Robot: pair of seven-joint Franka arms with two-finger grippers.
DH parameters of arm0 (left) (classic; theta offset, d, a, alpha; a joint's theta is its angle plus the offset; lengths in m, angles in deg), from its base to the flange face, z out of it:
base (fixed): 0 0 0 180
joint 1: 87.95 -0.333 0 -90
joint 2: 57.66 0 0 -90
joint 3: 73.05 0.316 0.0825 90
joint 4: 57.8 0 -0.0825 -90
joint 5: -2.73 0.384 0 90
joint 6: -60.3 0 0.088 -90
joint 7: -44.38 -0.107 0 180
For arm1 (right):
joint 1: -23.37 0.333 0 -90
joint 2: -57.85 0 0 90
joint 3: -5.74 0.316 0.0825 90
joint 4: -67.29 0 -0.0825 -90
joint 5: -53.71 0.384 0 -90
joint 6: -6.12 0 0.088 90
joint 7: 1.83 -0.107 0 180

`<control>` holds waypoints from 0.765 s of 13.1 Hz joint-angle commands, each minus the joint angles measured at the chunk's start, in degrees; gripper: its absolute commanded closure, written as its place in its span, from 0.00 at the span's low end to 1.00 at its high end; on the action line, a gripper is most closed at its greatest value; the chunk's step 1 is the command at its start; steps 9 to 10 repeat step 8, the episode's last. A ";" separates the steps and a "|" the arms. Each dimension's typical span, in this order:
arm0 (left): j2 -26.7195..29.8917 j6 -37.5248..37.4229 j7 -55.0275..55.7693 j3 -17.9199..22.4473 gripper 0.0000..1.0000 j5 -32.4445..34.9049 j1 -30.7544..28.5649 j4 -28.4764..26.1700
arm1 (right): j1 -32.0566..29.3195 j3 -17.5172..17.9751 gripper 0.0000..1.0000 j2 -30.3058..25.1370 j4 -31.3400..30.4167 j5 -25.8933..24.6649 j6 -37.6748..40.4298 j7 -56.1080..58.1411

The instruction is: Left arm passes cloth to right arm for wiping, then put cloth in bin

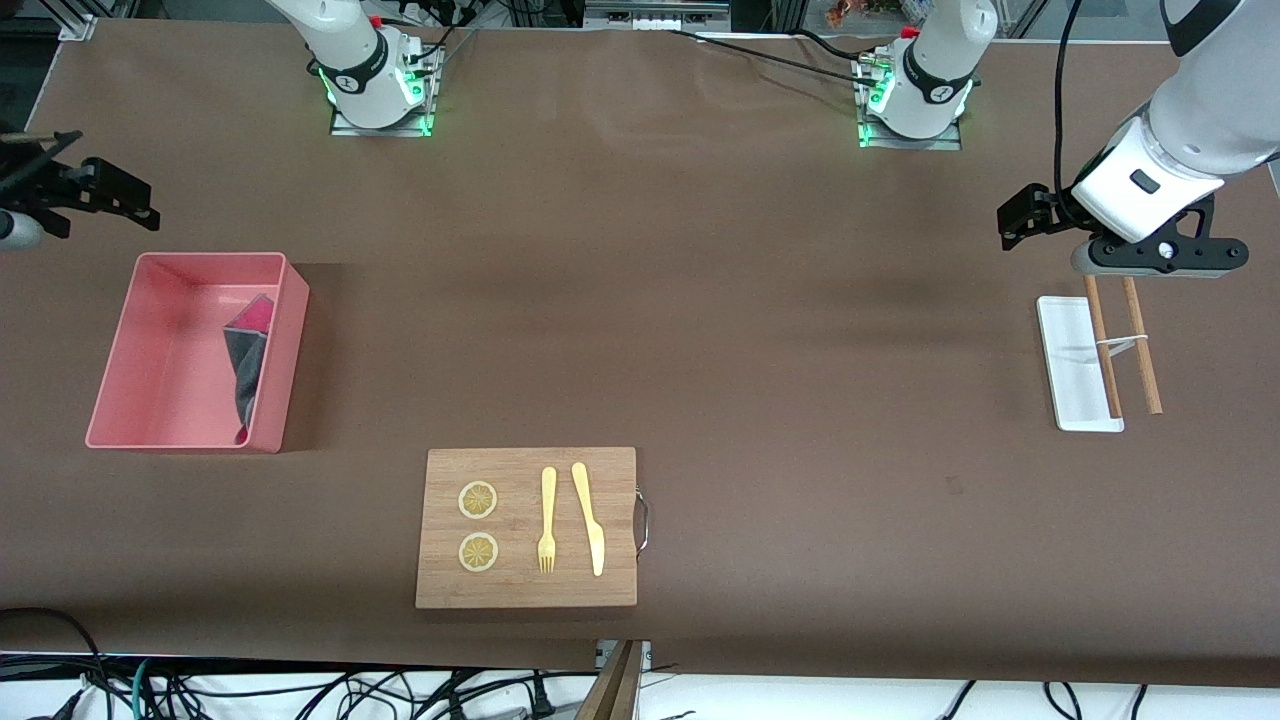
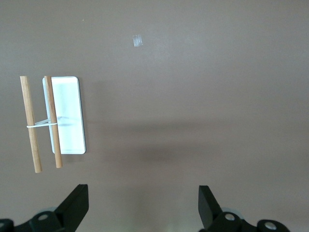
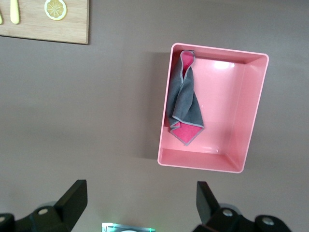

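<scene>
Resting nearest, cutting board [image 1: 526, 527]; lying draped in bin [image 1: 115, 400], cloth [image 1: 248, 350]; hovering empty, wide open: right gripper [image 3: 137, 205], left gripper [image 2: 143, 205]. Lifting clear without snagging seeming wisest.

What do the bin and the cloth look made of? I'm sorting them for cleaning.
The bin: likely plastic, with smooth, glossy pink walls that catch a light glare. The cloth: soft fabric, perhaps microfibre, matte grey over magenta, lying in limp folds against the wall.
</scene>
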 commanded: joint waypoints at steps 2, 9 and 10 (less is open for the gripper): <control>-0.95 -0.34 -0.72 -0.46 0.00 1.26 -0.32 1.70 | -0.53 0.26 0.00 1.50 5.81 0.20 6.95 -0.66; -0.95 -0.34 -0.64 -0.46 0.00 1.17 -0.32 1.70 | -0.53 -0.01 0.00 1.94 6.96 0.29 7.05 0.39; -0.95 -0.34 -0.64 -0.46 0.00 1.17 -0.32 1.70 | -0.53 -0.01 0.00 1.94 6.96 0.29 7.05 0.39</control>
